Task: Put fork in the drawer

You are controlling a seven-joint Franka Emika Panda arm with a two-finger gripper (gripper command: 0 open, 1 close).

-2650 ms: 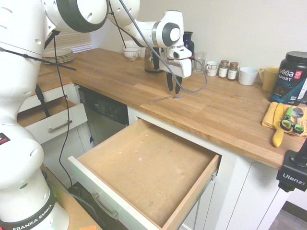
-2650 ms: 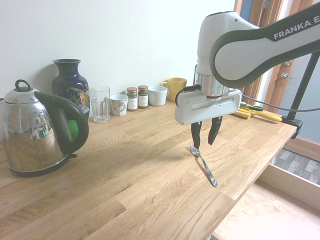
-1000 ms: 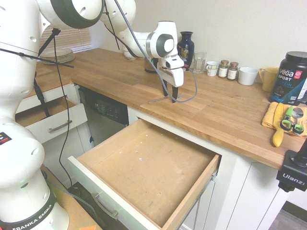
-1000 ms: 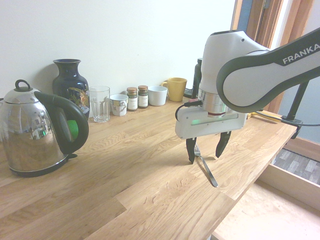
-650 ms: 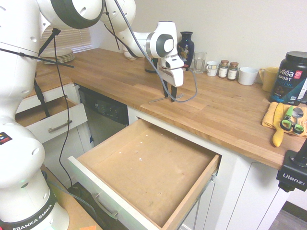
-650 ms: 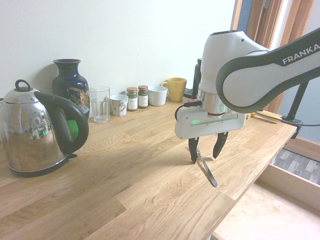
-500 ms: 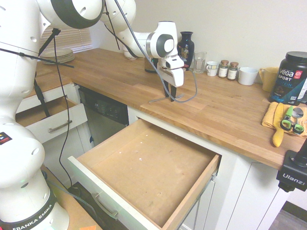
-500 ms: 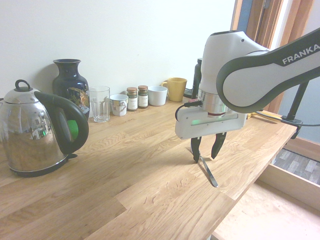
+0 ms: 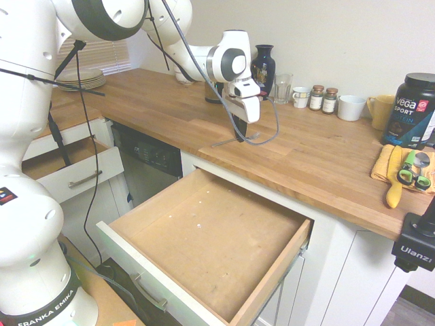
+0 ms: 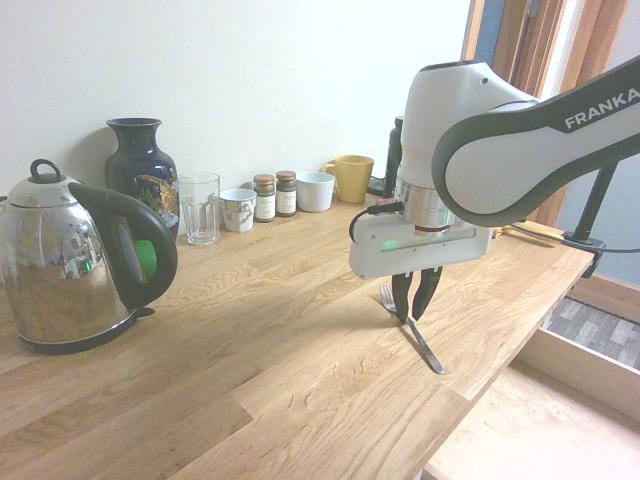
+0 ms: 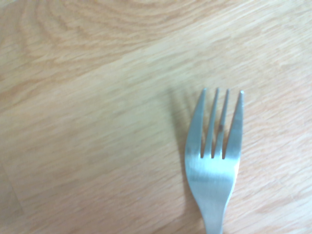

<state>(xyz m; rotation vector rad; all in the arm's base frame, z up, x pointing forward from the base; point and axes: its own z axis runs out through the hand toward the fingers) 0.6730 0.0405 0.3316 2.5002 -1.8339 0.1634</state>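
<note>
Fork (image 10: 425, 348) neck hidden between end effector (image 10: 413, 312) fingers

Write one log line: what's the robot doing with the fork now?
phase: grasping | gripper: shut on fork, fork lying on counter | drawer: open, nothing in it | next: probably lift

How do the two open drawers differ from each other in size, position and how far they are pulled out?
The large drawer is wide and sits under the counter where the fork lies; the small drawer is narrower and sits nearer the stacked plates. The large drawer is pulled far out, its whole wooden bottom showing; the small drawer shows only a strip inside. Both have white fronts, metal bar handles and wooden insides.
</note>
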